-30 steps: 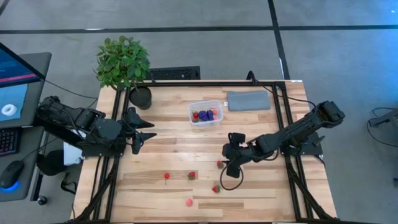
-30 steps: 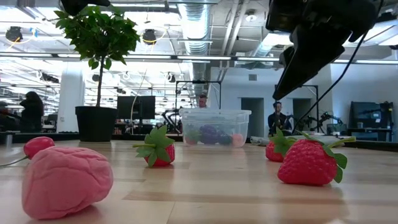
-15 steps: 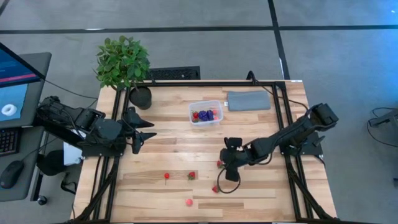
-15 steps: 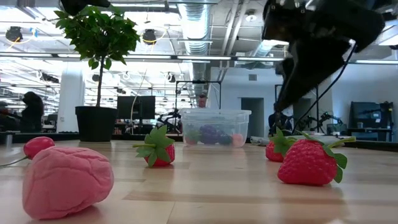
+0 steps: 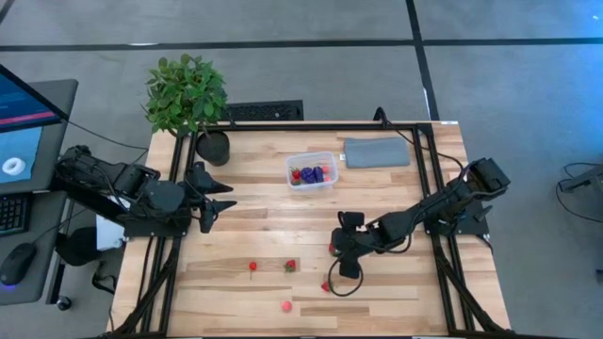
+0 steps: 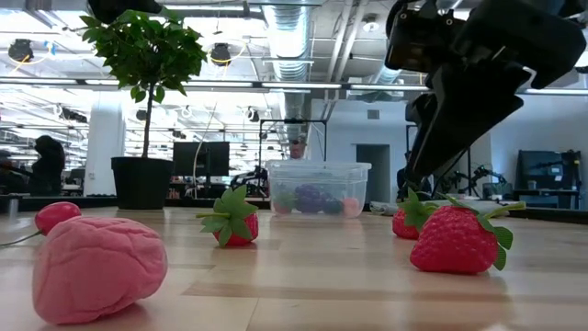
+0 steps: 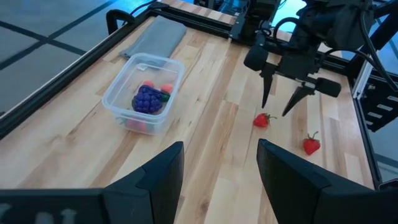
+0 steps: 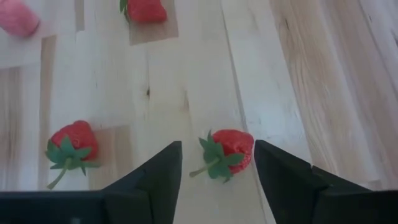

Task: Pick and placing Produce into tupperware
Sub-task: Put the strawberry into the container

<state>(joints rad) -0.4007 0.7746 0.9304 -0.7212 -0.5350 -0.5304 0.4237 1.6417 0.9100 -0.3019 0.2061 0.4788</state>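
Observation:
The clear tupperware (image 5: pixel 312 170) stands at the table's far middle with purple and red produce inside. Loose produce lies toward the near edge: three strawberries (image 5: pixel 332 249) (image 5: pixel 327 285) (image 5: pixel 290 266), a small red piece (image 5: pixel 252 266) and a pink piece (image 5: pixel 285 306). My right gripper (image 7: pixel 274 111) is open and points steeply down. Its fingertips hang just above one strawberry (image 8: pixel 227 151), one to each side, without touching it. My left gripper (image 5: pixel 224 200) waits open at the table's left, raised off the wood.
A potted plant (image 5: pixel 186 94) stands at the far left corner. A flat grey pad (image 5: pixel 377 152) lies to the right of the tupperware. Bare wood lies between the tupperware and the loose produce. A black cable loop (image 5: pixel 344 281) hangs under the right arm.
My right gripper has come down and moved toward the table's near-left, ending over the strawberry that lay just beside it. The strawberries and the tupperware have stayed where they were.

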